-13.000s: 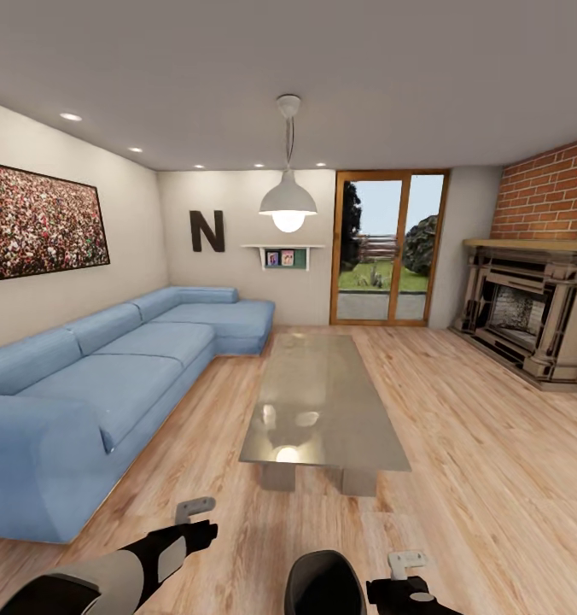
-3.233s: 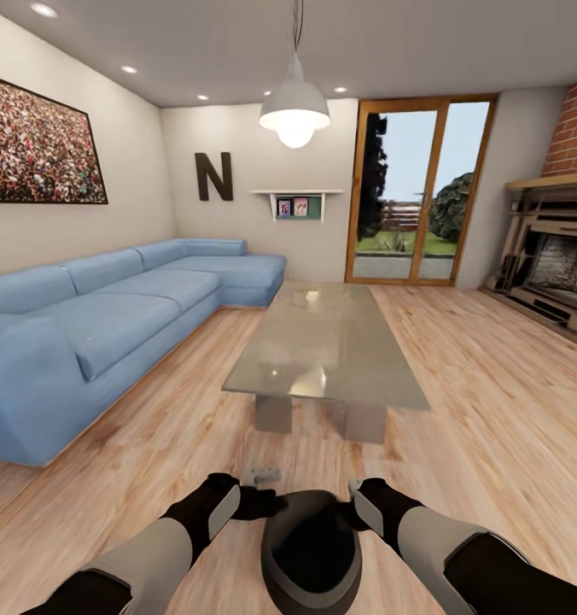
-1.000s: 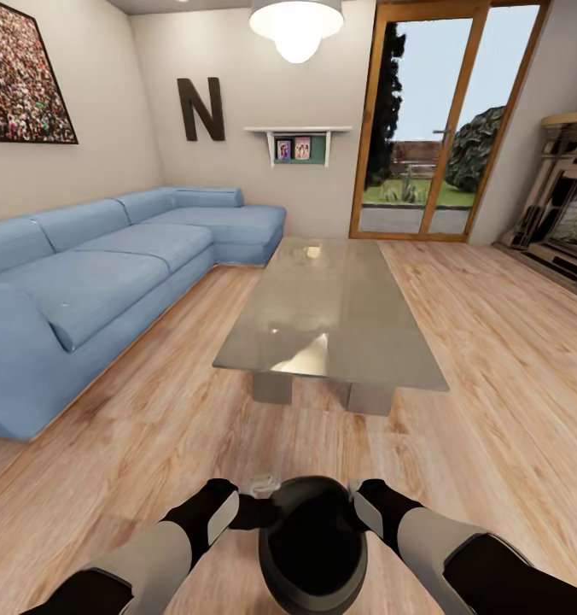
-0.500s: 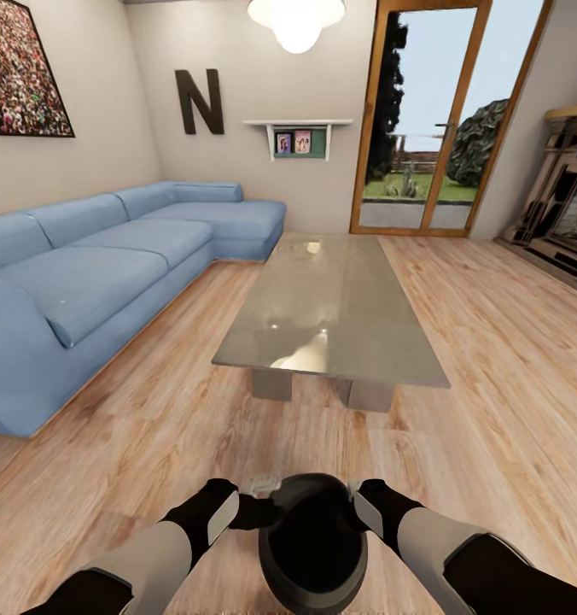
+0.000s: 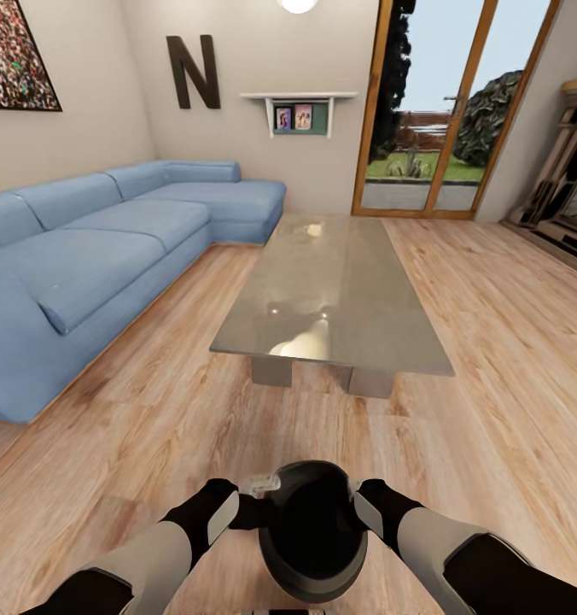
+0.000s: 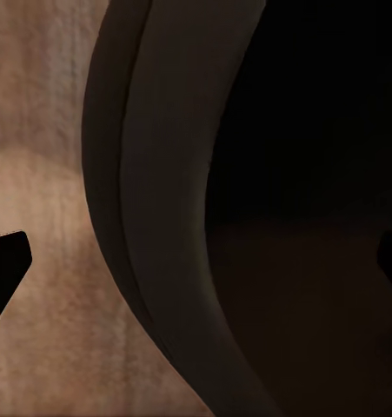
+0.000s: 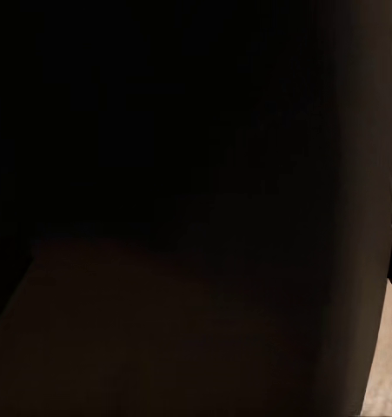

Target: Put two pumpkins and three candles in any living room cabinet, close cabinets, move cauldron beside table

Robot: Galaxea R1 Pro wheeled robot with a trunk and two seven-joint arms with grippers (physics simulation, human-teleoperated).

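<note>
Wood-plank flooring (image 5: 510,410) runs up to the glossy grey coffee table (image 5: 335,299), a blue sofa (image 5: 92,265) along its left side. Short of the table's near edge, the black cauldron (image 5: 312,530) stands on the floor between both arms, mouth up. Left end effector (image 5: 256,489) and right end effector (image 5: 353,494) are open around its rim on opposite sides, not yet gripping it, forearms angled inward.
</note>
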